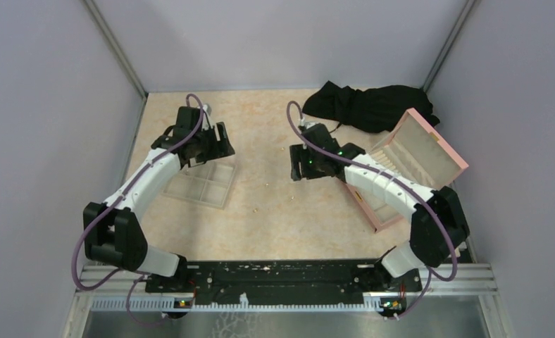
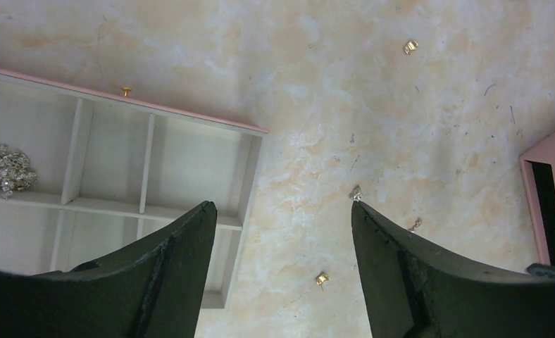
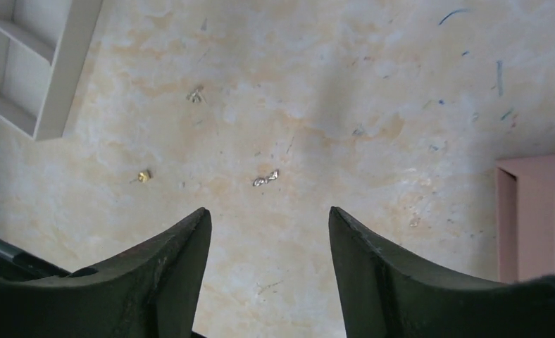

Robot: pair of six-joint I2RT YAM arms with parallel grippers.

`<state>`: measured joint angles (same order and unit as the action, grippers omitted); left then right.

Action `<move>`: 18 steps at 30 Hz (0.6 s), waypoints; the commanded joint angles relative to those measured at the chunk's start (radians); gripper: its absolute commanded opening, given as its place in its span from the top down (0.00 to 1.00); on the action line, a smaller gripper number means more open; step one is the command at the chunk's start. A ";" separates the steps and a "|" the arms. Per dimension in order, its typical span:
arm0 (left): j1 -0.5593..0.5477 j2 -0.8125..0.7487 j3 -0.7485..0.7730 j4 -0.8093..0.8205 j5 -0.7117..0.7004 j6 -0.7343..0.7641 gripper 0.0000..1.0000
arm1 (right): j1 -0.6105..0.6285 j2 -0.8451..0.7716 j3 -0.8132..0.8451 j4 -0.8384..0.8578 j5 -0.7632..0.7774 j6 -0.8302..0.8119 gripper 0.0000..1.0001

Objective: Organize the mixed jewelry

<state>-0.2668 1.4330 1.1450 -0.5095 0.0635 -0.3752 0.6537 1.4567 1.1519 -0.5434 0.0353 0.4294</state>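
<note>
The mixed jewelry lies as tiny specks on the beige table between my two grippers. In the left wrist view I see a gold stud (image 2: 322, 279), a gold piece (image 2: 410, 46) and silvery bits (image 2: 356, 191), (image 2: 416, 224). A silvery cluster (image 2: 7, 171) sits in one tray compartment. In the right wrist view there are a gold stud (image 3: 144, 176) and silvery pieces (image 3: 265, 179), (image 3: 196, 94). My left gripper (image 2: 282, 205) is open and empty, over the tray's edge (image 1: 215, 144). My right gripper (image 3: 268, 210) is open and empty above the table (image 1: 299, 162).
The translucent compartment tray (image 1: 201, 184) lies at the left, also in the left wrist view (image 2: 162, 151). The open pink hinged box (image 1: 419, 151) stands at the right under my right arm. A black cloth (image 1: 370, 105) lies at the back right. Grey walls enclose the table.
</note>
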 commanded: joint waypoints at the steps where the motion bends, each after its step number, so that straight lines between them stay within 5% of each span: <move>1: 0.007 0.018 0.007 0.011 0.032 -0.049 0.23 | 0.066 0.058 -0.036 -0.024 -0.031 -0.054 0.46; 5: 0.008 0.046 0.039 -0.014 -0.010 -0.061 0.22 | 0.087 0.097 -0.067 0.009 -0.031 -0.040 0.58; 18: 0.090 0.074 0.070 -0.053 -0.069 -0.019 0.21 | 0.152 0.249 -0.008 0.066 0.024 -0.070 0.59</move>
<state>-0.1802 1.5074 1.1835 -0.5529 0.0044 -0.4141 0.7773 1.6920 1.0763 -0.5194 0.0303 0.3817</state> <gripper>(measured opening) 0.789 0.411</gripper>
